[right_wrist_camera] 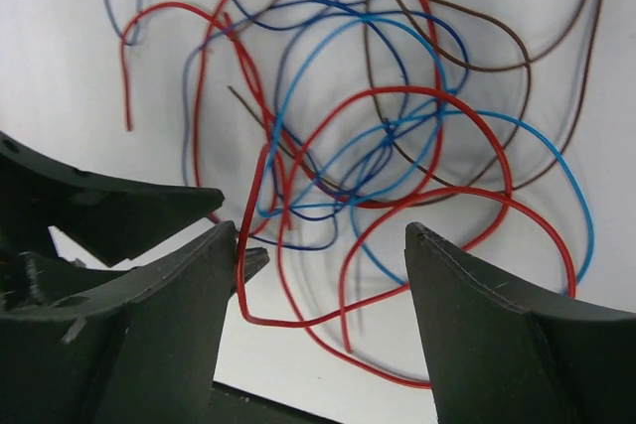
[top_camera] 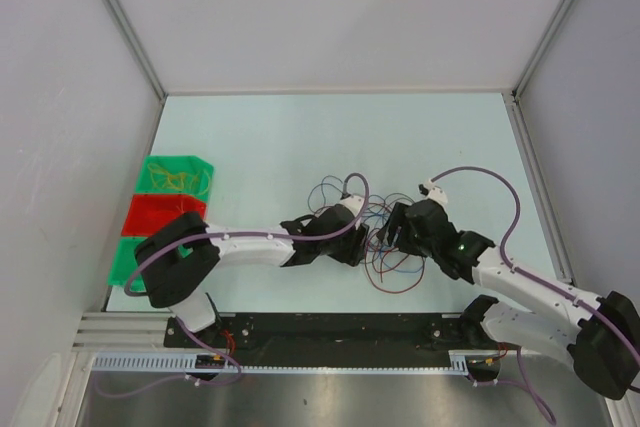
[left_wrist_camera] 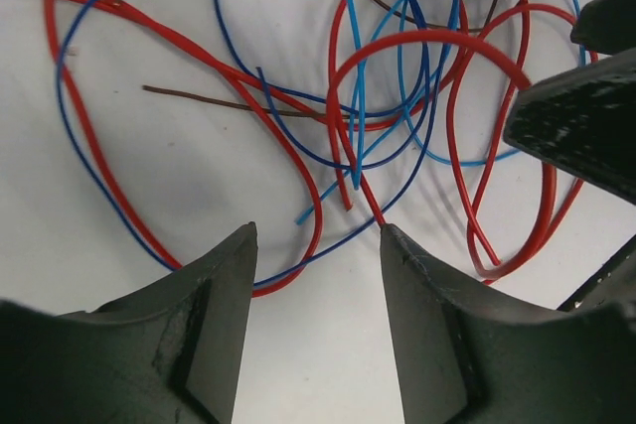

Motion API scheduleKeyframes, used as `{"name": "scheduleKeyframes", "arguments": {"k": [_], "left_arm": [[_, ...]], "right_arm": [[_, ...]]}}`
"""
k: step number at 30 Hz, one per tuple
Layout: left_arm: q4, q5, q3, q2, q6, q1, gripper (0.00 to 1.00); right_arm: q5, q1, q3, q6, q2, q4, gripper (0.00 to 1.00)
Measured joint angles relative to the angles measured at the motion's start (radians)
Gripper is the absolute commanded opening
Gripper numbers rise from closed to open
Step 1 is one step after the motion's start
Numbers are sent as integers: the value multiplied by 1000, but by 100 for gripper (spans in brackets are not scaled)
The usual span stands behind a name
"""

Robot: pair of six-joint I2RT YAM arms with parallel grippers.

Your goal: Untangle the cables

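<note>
1. Two white-and-black robot arms are seen mounted at the near edge of a pale, matte surface (top_camera: 300,137), each reaching inward toward its middle.
2. The left end effector (top_camera: 352,247) is shown with its dark fingers apart; in the left wrist view a red wire runs down to the inner edge of one fingertip (left_wrist_camera: 397,245), and whether that wire is pinched cannot be told.
3. The right end effector (top_camera: 395,230) is shown with its jaws wide apart; red loops cross the gap between them in the right wrist view, and no grip on them is visible.
4. The tangle of thin, curly red, blue, light-blue and brown cables (top_camera: 385,247) is shown lying on the surface between and just beyond the two end effectors, its loops overlapping.
5. Green and red open bins are shown farther off at the left edge of the surface, well apart from the cables.
</note>
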Motion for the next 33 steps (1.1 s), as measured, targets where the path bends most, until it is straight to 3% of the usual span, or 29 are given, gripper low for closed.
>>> {"name": "scheduleKeyframes", "arguments": {"k": [14, 20, 21, 25, 26, 27, 28, 33], "left_arm": [[12, -14, 66, 66, 10, -31, 47], [6, -47, 93, 81, 21, -40, 32], [6, -50, 100, 89, 25, -40, 26], [3, -61, 111, 109, 27, -42, 19], [2, -64, 111, 112, 28, -42, 15], [-1, -68, 114, 116, 28, -42, 3], [-5, -72, 119, 119, 28, -43, 0], [-51, -105, 154, 123, 36, -47, 0]], "right_arm": [[7, 0, -108, 11, -52, 82, 75], [2, 0, -134, 3, -79, 109, 75], [1, 0, -136, 1, -80, 111, 76], [-1, -1, -139, -4, -80, 122, 75], [-2, -2, -139, -5, -80, 125, 75], [-3, -3, -139, -5, -80, 127, 75], [-5, -3, -139, -5, -80, 129, 75], [-14, -6, -139, -7, -78, 134, 75]]}}
